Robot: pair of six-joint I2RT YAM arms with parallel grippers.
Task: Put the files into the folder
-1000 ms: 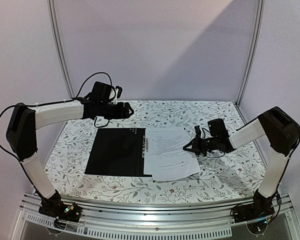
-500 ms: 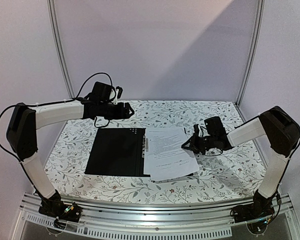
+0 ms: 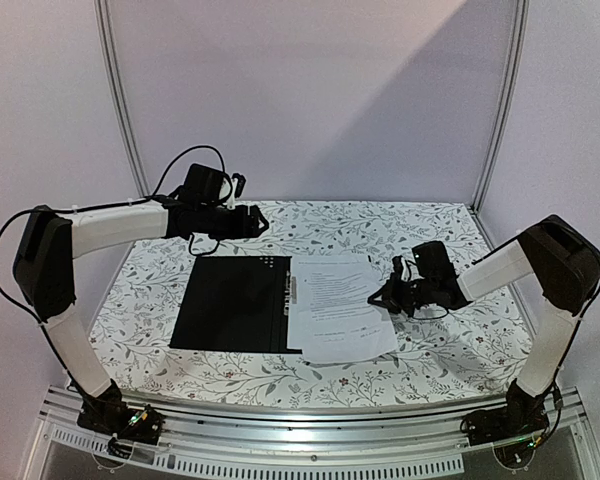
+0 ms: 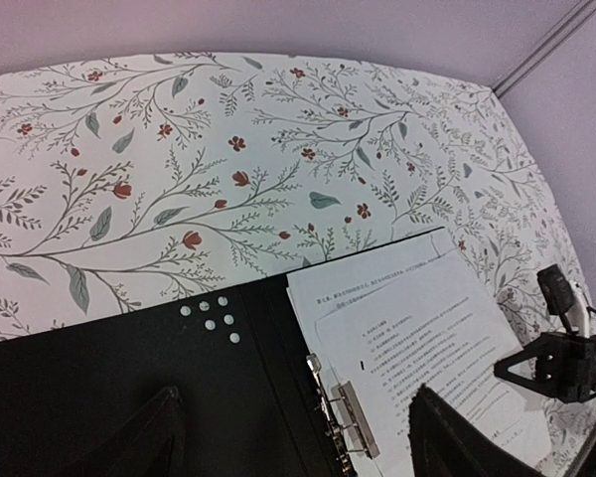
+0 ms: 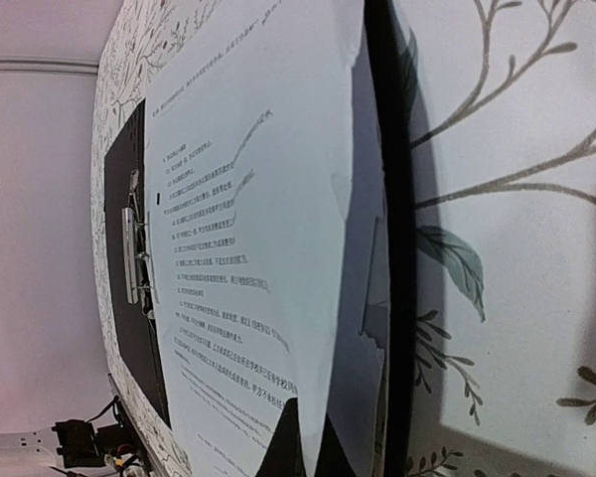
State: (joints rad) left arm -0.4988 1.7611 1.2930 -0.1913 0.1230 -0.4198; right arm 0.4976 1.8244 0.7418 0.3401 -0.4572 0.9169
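Files (image 3: 340, 300): long axis near-far, overlapping open folder (image 3: 230, 300).

Folder (image 3: 230, 305): open, lying flat, black inside up, metal clip (image 4: 346, 422) at spine. White printed sheets (image 3: 340, 300): stacked over its right half, slightly skewed, right edge lifted.

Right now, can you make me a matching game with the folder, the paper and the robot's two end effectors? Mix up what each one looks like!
Things:
1. folder
2. paper
3. left end effector
4. right end effector

Looks:
A. shut, at the paper's right edge
B. white with black writing
C. black inside, lying open on the table
D. open wide

Pairs: 1-C, 2-B, 3-D, 4-A
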